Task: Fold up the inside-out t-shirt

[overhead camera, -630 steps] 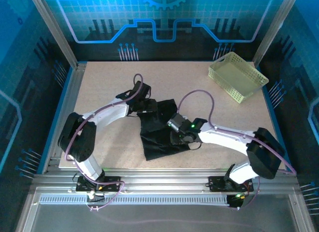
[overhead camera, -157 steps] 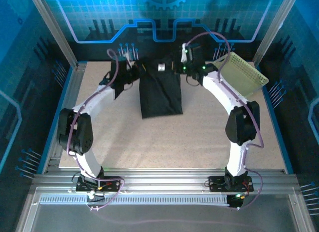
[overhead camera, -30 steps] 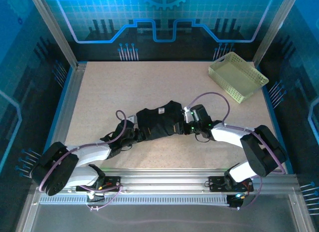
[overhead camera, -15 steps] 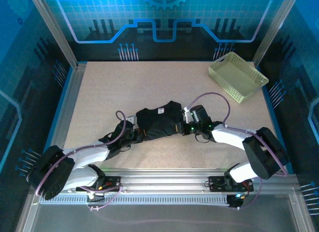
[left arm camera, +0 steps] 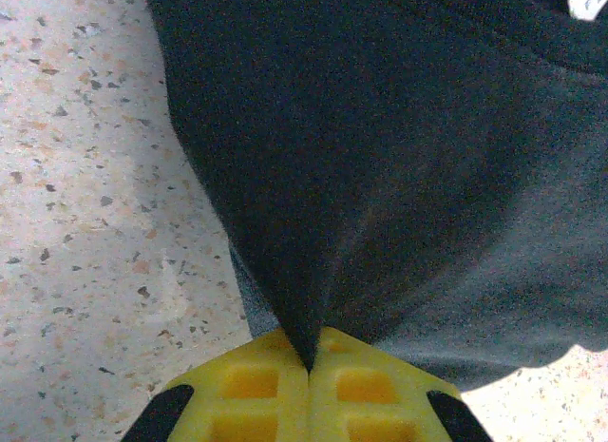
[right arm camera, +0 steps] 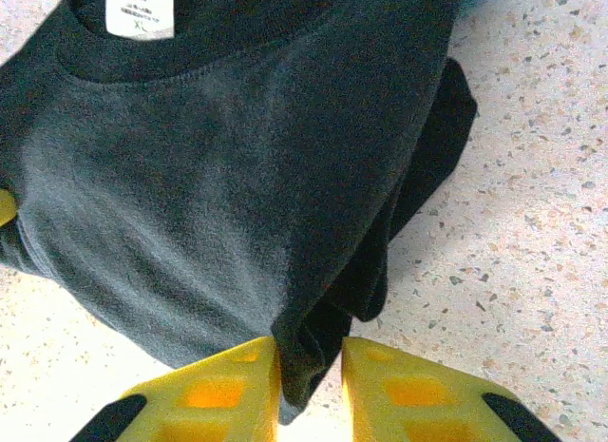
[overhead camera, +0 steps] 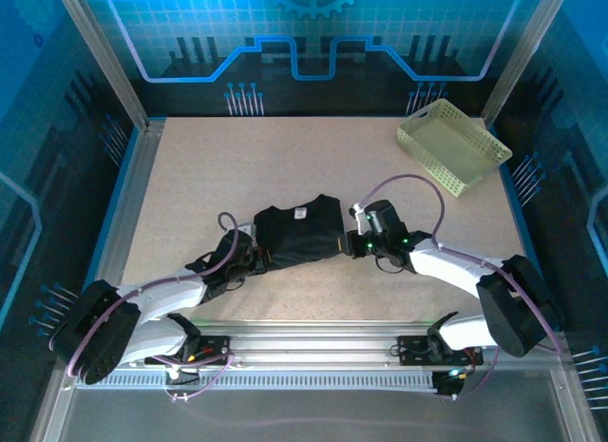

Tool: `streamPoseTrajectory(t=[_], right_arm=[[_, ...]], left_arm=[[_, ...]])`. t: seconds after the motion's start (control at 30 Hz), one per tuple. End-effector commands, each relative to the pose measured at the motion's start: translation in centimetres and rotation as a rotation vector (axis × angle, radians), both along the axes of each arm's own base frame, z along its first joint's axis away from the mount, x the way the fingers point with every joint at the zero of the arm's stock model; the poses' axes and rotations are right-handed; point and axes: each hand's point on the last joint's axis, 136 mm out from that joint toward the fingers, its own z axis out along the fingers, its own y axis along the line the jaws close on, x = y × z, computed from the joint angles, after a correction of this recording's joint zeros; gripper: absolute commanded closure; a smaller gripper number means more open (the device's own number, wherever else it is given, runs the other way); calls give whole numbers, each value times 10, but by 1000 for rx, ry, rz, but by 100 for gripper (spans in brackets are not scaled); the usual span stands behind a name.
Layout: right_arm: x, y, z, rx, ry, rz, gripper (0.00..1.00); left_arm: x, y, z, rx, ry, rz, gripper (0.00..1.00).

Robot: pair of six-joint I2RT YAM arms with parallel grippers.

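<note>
**The inside-out t-shirt (overhead camera: 299, 235) pinched on one side**

The shirt lies as a compact black bundle on the speckled table (overhead camera: 237, 166), nearer to the bases of the arms than to the far edge. Its small pale neck tag (right arm camera: 141, 9) shows at the collar, on the side away from the arms. The left gripper (left arm camera: 309, 361) is at the shirt's near left corner. Its yellow fingers (left arm camera: 249, 385) press together with a thin fold of dark cloth caught between them, and the cloth draws to a point there. The right gripper (right arm camera: 309, 366) is at the near right edge. Its jaws stand narrow and a thicker bunch of layered fabric lies in the gap without filling it, with wrinkles running toward it. The pale yellow-green basket (overhead camera: 454, 145) stands at the far right corner of the table, well apart from the shirt.
</note>
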Motion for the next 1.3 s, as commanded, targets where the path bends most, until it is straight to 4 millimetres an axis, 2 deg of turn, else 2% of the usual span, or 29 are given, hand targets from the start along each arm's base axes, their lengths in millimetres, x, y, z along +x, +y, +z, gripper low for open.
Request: streamPoseTrajectory(t=[0.0, 0.17, 0.33, 0.47, 0.53, 0.63, 0.67, 0.7, 0.77, 0.83, 0.87, 1.03, 1.27], right_arm=[[-13, 3, -8, 16, 13, 44, 74], [-17, 18, -22, -1, 0, 93, 65], [-18, 39, -19, -23, -76, 158, 53], [-15, 47, -23, -76, -131, 175, 49], [-13, 50, -28, -93, -137, 173, 44], [-17, 54, -29, -89, -149, 190, 41], [-18, 56, -27, -79, -154, 196, 41], [-19, 56, -25, -76, -156, 192, 48], [-19, 56, -19, -60, -164, 187, 72], [-18, 55, -14, -61, -170, 179, 87], [-18, 54, -10, -64, -174, 175, 92], [-9, 35, -2, -118, -163, 105, 97], [-6, 15, 5, -172, -110, 80, 95]], left_arm=[[4, 10, 3, 48, -4, 18, 100], [9, 15, 6, 54, -4, 25, 100], [13, 18, 6, 48, 2, 25, 100], [16, 19, 7, 45, 3, 26, 100], [16, 21, 7, 43, 7, 29, 100], [16, 24, 6, 49, 18, 33, 100], [17, 25, 6, 50, 19, 32, 100], [17, 26, 6, 53, 22, 31, 100], [17, 28, 7, 61, 22, 30, 100], [17, 30, 6, 61, 24, 31, 100], [17, 30, 7, 59, 23, 30, 100], [17, 31, 7, 63, 25, 32, 100], [17, 33, 7, 68, 20, 35, 100]])
